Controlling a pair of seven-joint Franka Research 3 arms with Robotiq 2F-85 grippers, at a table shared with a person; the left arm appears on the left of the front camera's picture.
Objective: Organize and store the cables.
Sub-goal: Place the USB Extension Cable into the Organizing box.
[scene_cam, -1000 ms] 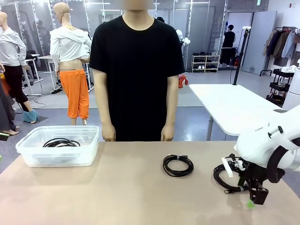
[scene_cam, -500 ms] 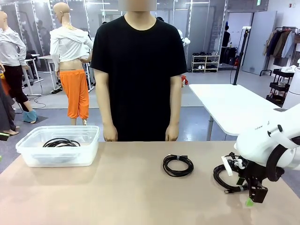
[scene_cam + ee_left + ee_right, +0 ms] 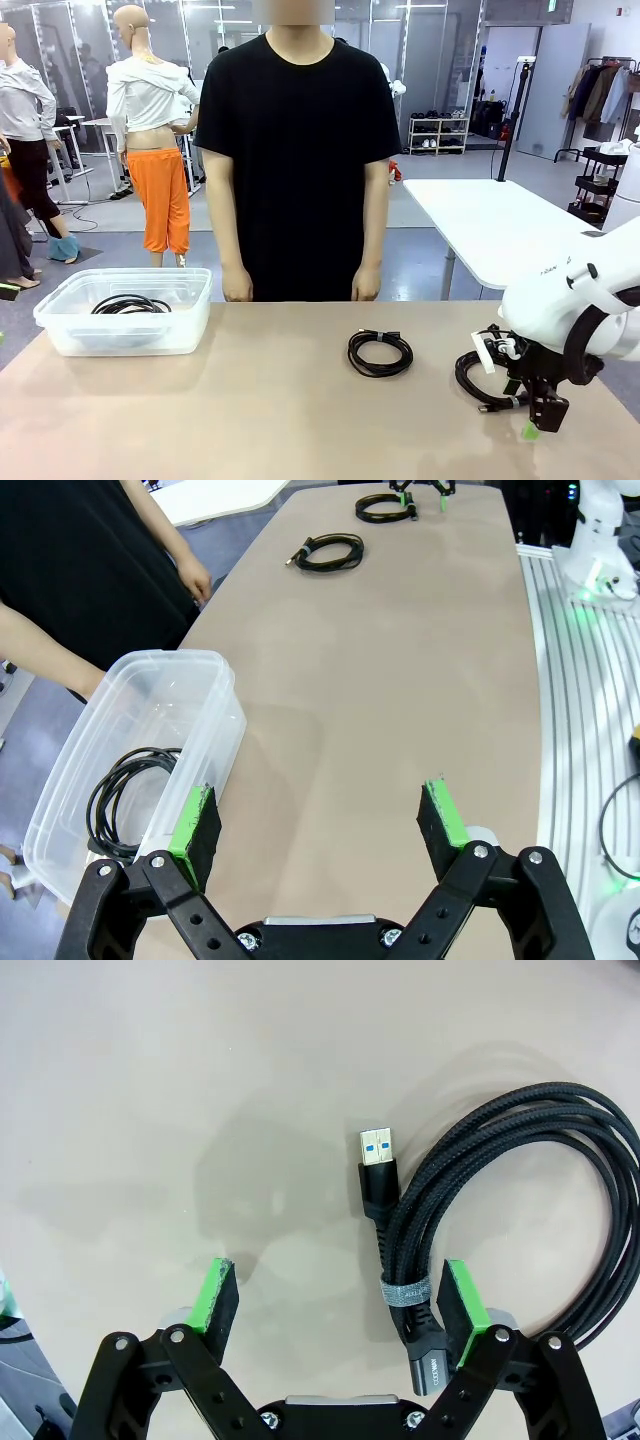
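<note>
**Right hand hangs over the nearest cable**

The right hand (image 3: 338, 1300) is wide open and holds nothing. It hangs low over the worktop (image 3: 150, 1080), right by a black coil (image 3: 420, 1200).

In the right wrist view the coil spreads out toward 2 o'clock from the gap of the hand. Its tied part, with a grey band (image 3: 405, 1293), sits inside the gap, just beside the finger at 3 o'clock. That tied part runs from 6 to 12 o'clock. It ends in a plug (image 3: 375, 1150) that points to 12.

The fingers stand at 9 and 3, so I think they would close across the tied part. The hand may need to slide a bit toward 3 o'clock first, so the band sits in the middle.

The left hand (image 3: 318, 825) is wide open too, and empty. It is by the clear box (image 3: 190, 272), high above the worktop and out of the front view, well apart from this coil. So the right hand is the nearer one.

A stored cable (image 3: 128, 299) already lies in the box. A middle coil (image 3: 380, 371) waits on the worktop, at 9 o'clock from the right hand.
</note>
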